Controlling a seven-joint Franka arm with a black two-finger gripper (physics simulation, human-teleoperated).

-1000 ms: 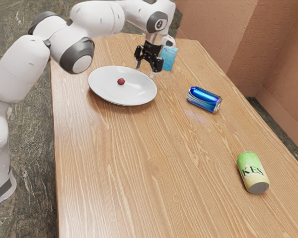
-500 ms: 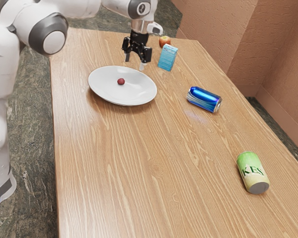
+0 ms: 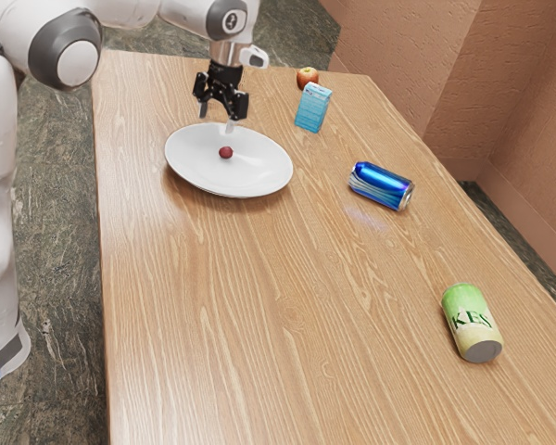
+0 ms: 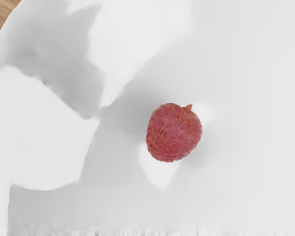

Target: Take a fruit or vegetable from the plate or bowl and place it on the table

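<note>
Since the tool (image 3: pixel 217 119) moved, red fruit (image 3: pixel 226 152) nearer, blue carton (image 3: pixel 312 108) farther

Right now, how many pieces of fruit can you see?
2. One small red fruit lies on the white plate; one reddish, apple-like fruit sits on the table, just behind the blue carton in the exterior view. My arm may hide others.

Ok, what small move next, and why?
I'd probably ease the black two-finger gripper down toward the small, bumpy red fruit: its fingers stand apart, above the fruit's level, and the fruit lies ungrasped on the round white plate, near the wrist view's middle.
</note>
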